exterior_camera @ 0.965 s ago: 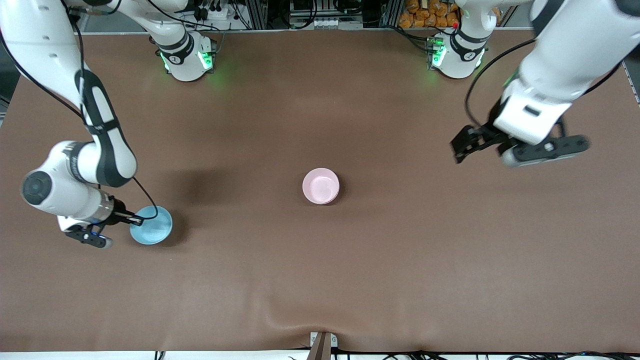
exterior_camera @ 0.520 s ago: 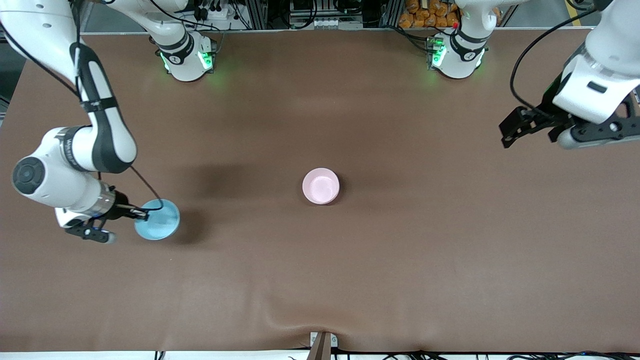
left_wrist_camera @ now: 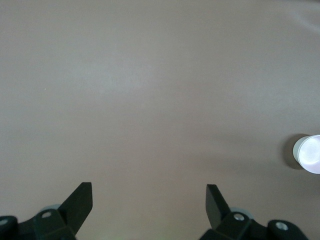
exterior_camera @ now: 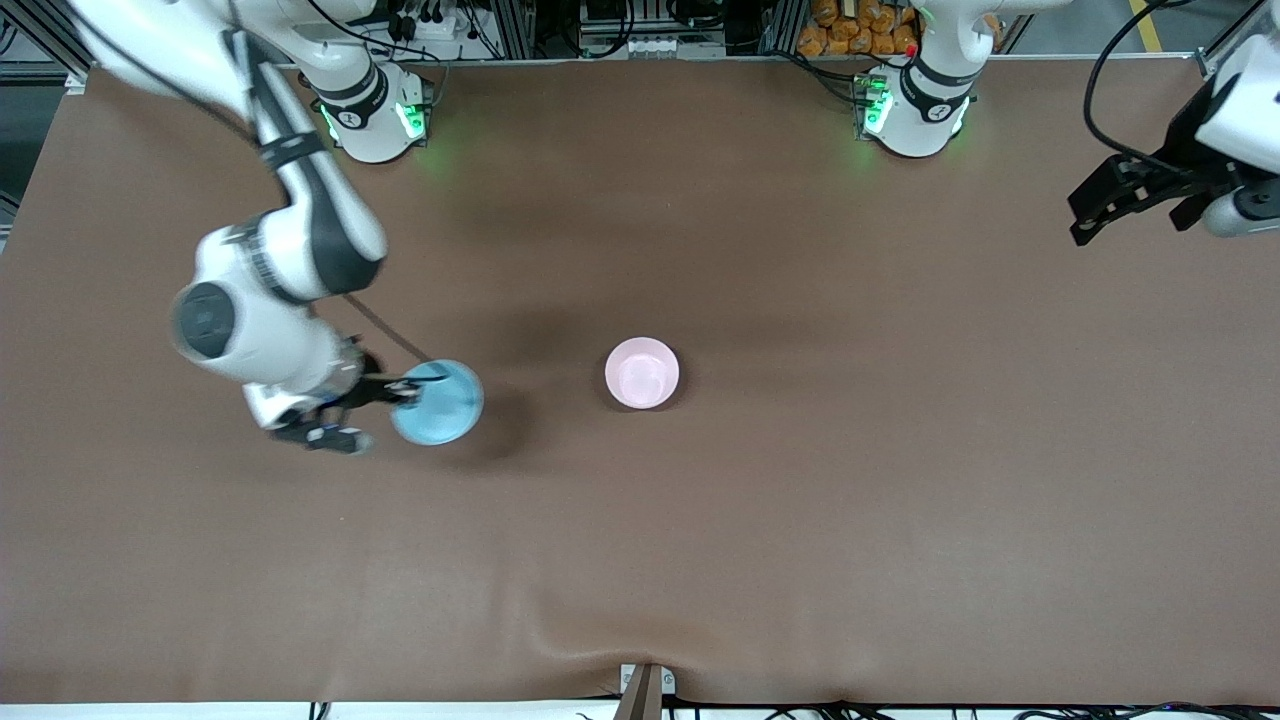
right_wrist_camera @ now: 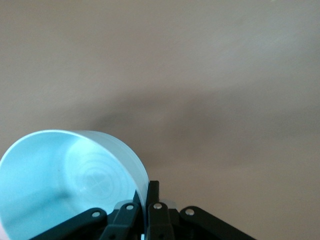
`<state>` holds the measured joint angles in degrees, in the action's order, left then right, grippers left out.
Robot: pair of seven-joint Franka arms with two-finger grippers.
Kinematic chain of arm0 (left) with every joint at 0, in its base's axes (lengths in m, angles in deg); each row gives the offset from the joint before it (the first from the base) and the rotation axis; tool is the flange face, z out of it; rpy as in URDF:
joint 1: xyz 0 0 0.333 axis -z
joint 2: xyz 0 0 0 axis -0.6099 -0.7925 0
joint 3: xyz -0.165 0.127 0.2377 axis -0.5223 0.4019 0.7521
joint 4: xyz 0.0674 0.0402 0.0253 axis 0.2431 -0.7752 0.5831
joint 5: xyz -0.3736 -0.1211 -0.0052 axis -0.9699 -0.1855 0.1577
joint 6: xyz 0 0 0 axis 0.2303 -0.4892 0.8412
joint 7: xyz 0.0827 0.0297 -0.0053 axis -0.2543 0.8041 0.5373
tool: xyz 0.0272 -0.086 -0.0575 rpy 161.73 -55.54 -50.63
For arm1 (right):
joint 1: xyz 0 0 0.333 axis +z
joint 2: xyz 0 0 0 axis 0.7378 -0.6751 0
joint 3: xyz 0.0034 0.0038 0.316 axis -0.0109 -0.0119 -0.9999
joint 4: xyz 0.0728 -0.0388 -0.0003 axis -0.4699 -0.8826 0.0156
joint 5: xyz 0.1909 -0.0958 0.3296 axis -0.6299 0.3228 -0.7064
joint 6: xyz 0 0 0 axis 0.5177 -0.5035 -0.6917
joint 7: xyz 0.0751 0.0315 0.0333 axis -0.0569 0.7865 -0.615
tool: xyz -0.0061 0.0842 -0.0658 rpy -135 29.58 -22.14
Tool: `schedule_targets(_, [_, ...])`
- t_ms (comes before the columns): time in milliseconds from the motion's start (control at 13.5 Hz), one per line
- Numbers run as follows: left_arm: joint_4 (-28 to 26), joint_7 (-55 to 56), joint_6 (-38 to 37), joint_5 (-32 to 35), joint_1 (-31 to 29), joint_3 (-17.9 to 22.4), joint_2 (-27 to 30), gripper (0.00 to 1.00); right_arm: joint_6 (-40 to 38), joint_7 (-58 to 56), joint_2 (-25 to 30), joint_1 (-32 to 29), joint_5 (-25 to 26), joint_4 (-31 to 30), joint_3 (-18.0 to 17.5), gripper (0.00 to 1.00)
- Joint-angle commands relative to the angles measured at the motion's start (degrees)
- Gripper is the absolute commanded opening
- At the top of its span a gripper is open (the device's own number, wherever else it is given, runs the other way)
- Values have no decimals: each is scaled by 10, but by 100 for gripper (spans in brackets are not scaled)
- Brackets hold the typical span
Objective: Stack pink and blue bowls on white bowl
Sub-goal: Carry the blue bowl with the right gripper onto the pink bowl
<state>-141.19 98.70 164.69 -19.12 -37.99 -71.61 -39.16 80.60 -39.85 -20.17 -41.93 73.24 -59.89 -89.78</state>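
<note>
My right gripper (exterior_camera: pixel 408 387) is shut on the rim of the light blue bowl (exterior_camera: pixel 441 402) and holds it above the table, toward the right arm's end from the pink bowl (exterior_camera: pixel 642 372). The right wrist view shows the blue bowl (right_wrist_camera: pixel 65 185) with its rim pinched between my fingers (right_wrist_camera: pixel 154 200). The pink bowl sits at the middle of the table and shows at the edge of the left wrist view (left_wrist_camera: pixel 310 153). The white bowl is not visible; I cannot tell if it lies under the pink one. My left gripper (exterior_camera: pixel 1090 208) is open and empty, high over the left arm's end of the table.
The brown table mat (exterior_camera: pixel 800 520) is bare around the pink bowl. The two arm bases (exterior_camera: pixel 372 110) stand along the table's back edge. A small metal bracket (exterior_camera: pixel 645 685) sits at the front edge.
My right gripper has lifted the blue bowl and carried it toward the pink bowl. My left arm has pulled back and up toward its end of the table.
</note>
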Motion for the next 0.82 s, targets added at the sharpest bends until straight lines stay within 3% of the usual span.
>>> schedule_targets(0, [-11,-10,-4,-16,-8,-2,10,100,25,96,13,76,-4,-17,2,0])
schedule_targets(446, [-10,-12,-13,-18,-6,-6,13,100,128,349,-39,195,-4,-17,3,0])
schedule_targets(743, [-10,-7,-14,-17,-6,-15,14,100,191,380,-73,227,-4,-16,4,0])
